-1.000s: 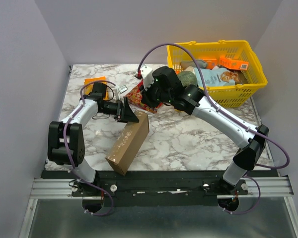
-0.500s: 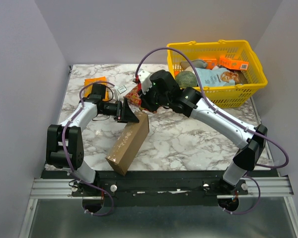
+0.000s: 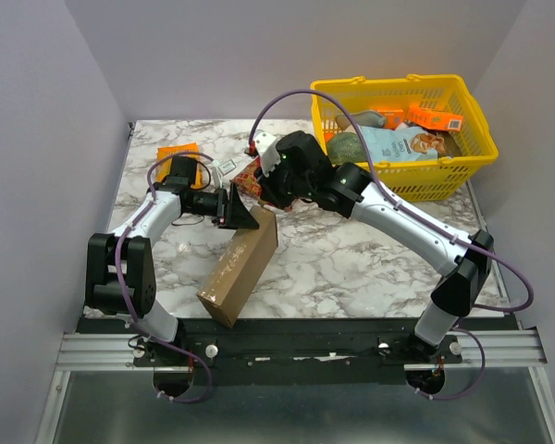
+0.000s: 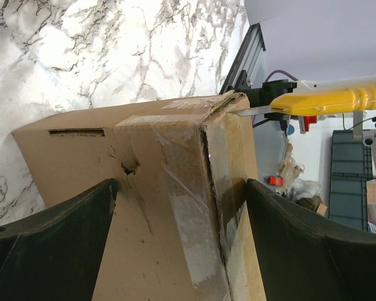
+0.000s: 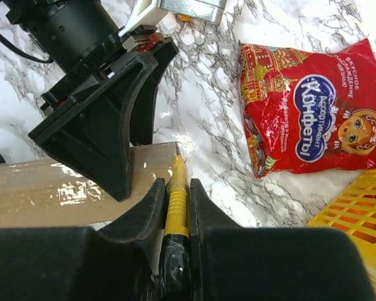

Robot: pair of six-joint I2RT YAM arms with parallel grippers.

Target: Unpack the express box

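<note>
Express box (image 4: 169, 188) is plain brown; red snack bag (image 5: 310, 128) reads "Конфеты".

I've got the flat, rectangular, plain brown cardboard mailer box (image 3: 240, 265) lying on a slant across the marble table (image 3: 351, 259). Its near end is close to the front edge on the left, and its far end points toward the table's middle. It is unprinted and still closed, with clear tape (image 4: 191, 219) over the end seam. That end shows a narrow slot, a small tear and a frayed, crumpled corner. The left gripper (image 3: 245, 217) clasps it there, one finger on each side.
</note>
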